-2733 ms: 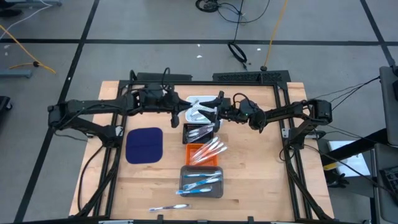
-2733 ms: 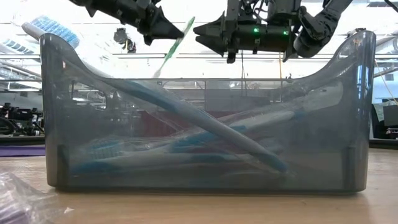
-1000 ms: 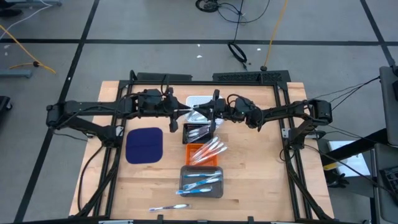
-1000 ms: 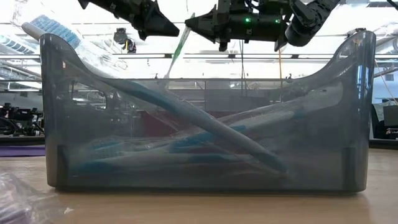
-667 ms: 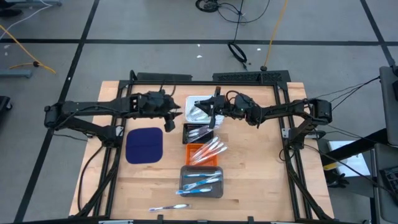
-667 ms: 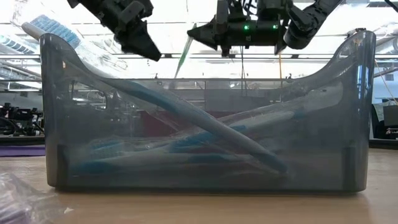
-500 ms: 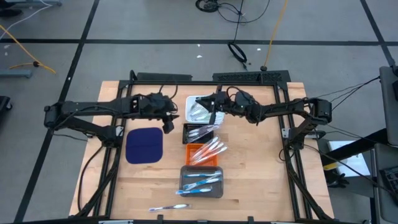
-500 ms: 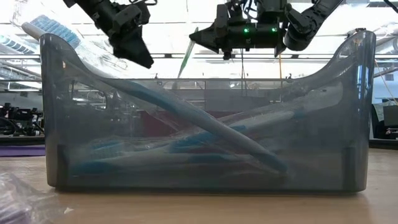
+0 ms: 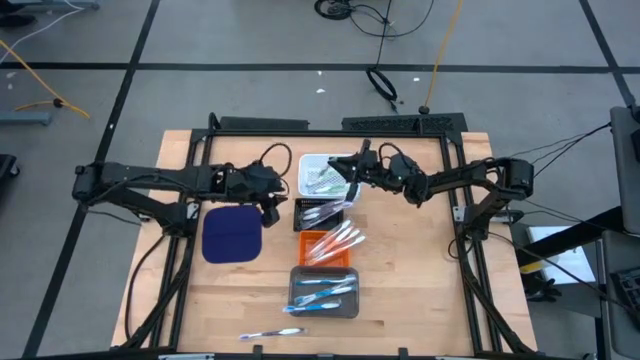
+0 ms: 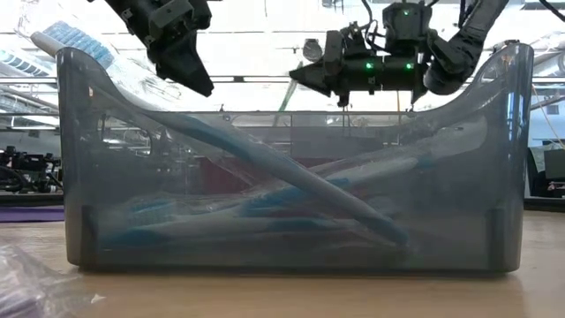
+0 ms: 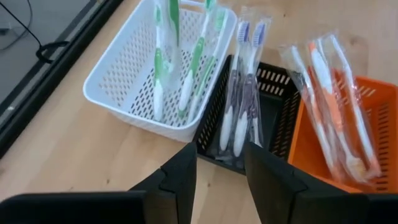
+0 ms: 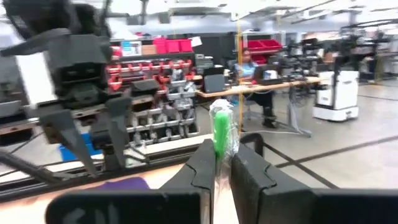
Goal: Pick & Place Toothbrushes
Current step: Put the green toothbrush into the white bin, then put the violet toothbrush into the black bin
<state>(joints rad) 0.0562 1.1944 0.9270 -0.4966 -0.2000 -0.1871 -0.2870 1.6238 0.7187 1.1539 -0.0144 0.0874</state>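
Right pincer (image 9: 350, 168) clamped on green toothbrush (image 12: 220, 132) over white basket (image 9: 309, 185), left pincer (image 11: 219, 171) empty and slightly parted; thin-wrapper grip may slip, dropping it outside onto desk (image 9: 420, 270).

Left claw (image 11: 216, 171) parted, empty, pointing down; right claw (image 12: 222, 163) clamped, raised mid-table.

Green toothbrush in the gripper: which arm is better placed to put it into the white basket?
Right: the right gripper holds the green toothbrush over the white basket. The left gripper is open and empty, beside the trays.
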